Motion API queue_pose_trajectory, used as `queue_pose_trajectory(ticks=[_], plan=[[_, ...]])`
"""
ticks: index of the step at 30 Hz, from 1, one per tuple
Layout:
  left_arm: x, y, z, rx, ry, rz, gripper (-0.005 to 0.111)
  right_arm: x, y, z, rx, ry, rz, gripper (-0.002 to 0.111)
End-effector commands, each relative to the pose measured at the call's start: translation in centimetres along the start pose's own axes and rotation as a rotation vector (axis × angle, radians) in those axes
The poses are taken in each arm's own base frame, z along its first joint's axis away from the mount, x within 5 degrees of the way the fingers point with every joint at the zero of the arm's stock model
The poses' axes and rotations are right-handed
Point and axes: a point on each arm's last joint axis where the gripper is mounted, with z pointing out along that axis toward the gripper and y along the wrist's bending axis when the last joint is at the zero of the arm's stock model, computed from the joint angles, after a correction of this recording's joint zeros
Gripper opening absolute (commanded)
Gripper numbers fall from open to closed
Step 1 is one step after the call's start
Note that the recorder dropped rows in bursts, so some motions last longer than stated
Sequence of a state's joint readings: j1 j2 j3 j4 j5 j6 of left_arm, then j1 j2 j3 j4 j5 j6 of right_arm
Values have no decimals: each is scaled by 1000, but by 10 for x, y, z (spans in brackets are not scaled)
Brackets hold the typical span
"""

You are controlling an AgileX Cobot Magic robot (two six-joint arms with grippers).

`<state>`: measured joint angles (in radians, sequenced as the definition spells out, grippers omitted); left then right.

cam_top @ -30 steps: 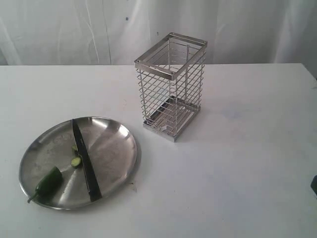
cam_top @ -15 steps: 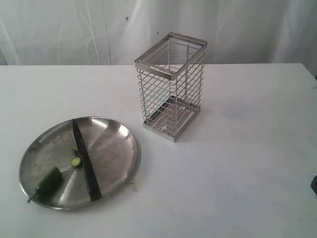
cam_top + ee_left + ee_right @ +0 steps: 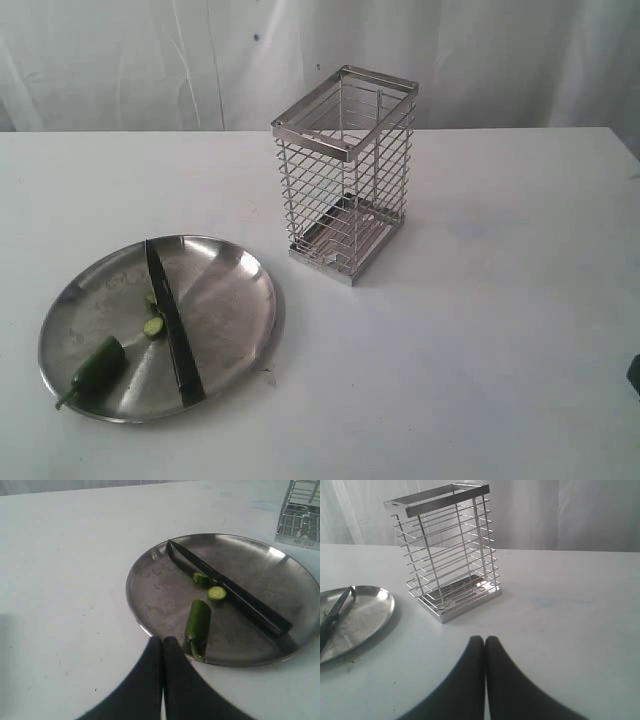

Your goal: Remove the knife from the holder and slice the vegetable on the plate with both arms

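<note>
The steel plate (image 3: 230,300) (image 3: 160,590) lies at the table's front left. Across it rests the knife (image 3: 172,322) (image 3: 230,590), dark blade toward the back, black handle toward the front. The green chili (image 3: 97,365) (image 3: 198,621) lies on the plate left of the knife, with two cut slices (image 3: 153,326) (image 3: 216,593) against the blade. The wire holder (image 3: 345,170) (image 3: 447,550) stands behind the plate to the right, nothing in it. My left gripper (image 3: 163,641) is shut, empty, just off the plate's rim by the chili's stem. My right gripper (image 3: 485,640) is shut, empty, over bare table before the holder.
A white curtain hangs behind the white table (image 3: 480,330). In the exterior view only a dark sliver of an arm (image 3: 634,374) shows at the right edge. The plate's edge (image 3: 355,615) also shows in the right wrist view.
</note>
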<state>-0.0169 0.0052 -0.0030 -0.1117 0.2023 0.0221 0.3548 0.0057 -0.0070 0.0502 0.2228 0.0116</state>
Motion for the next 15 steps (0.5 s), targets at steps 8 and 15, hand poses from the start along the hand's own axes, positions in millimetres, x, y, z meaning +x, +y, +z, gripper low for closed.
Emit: queue_pose_trajectory(ticks=[8, 15], plan=[[1, 0, 0, 6, -4, 2, 0, 2, 0, 0, 6, 0, -8, 0], [1, 0, 0, 6, -4, 2, 0, 2, 0, 0, 6, 0, 12, 0]])
